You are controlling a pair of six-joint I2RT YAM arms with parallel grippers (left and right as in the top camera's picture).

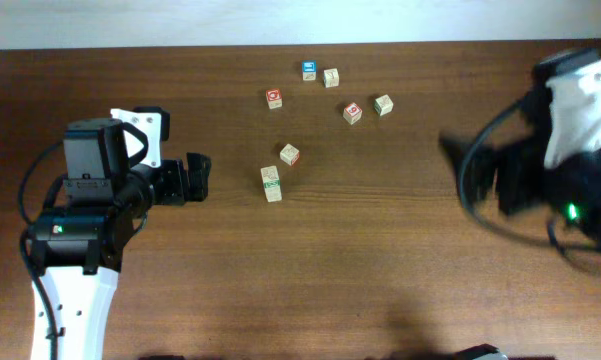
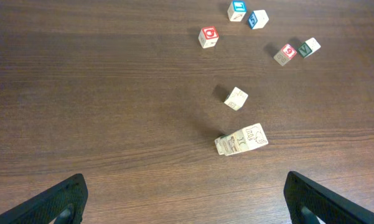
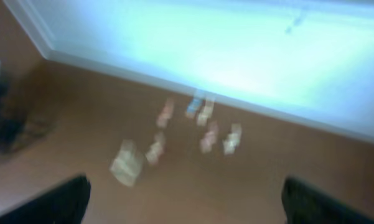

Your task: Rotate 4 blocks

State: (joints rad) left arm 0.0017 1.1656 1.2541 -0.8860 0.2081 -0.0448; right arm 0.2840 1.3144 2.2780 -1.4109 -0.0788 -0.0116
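Two pale blocks (image 1: 271,184) stand stacked, one on top of the other, near the middle of the table (image 1: 400,270). A third block (image 1: 290,154) sits just beside them, a little farther back. Beyond that, a pale block (image 1: 331,77) sits next to the blue cube (image 1: 309,70). A green-printed block (image 1: 383,104) is by a red cube (image 1: 352,112), and a second red cube (image 1: 274,97) stands alone. The left gripper (image 1: 198,177) hangs near the pair, jaws spread wide, holding nothing. The right gripper (image 3: 185,198) is blurred, also spread wide, well off to the right.

One tabletop (image 1: 400,280) carries four pale blocks (image 1: 331,77) (image 1: 383,104) (image 1: 289,154) (image 1: 271,184), two red-faced cubes (image 1: 274,97) (image 1: 352,112) and one blue-faced cube (image 1: 308,70), flanked by two claws (image 2: 185,199) (image 3: 183,202).
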